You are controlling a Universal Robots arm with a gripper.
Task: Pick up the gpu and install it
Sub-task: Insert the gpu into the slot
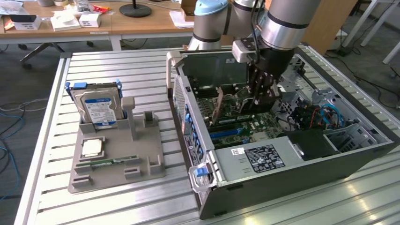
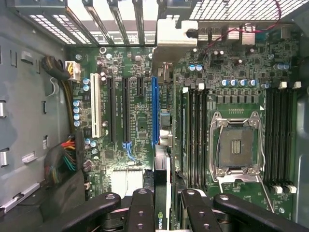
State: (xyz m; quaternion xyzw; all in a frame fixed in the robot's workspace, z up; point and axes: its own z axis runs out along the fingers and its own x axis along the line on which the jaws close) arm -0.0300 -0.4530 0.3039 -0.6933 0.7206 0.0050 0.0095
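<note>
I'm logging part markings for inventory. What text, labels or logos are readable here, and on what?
gpu: a logo, its letters unreadable.
Hard drive label: too small to read.
Power supply label: too small to read.
Sticker beside it: too small to read.
Nothing can be quoted.

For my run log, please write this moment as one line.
fingers: shut on gpu | place: inside case, over motherboard | seated: cannot tell

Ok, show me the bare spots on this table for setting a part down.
Free: the slatted table behind the grey holder, the strip in front of it, and the near corner at the exterior view's right, before the computer case. Crowded: inside the case, where the tool grips the gpu over the motherboard.
</note>
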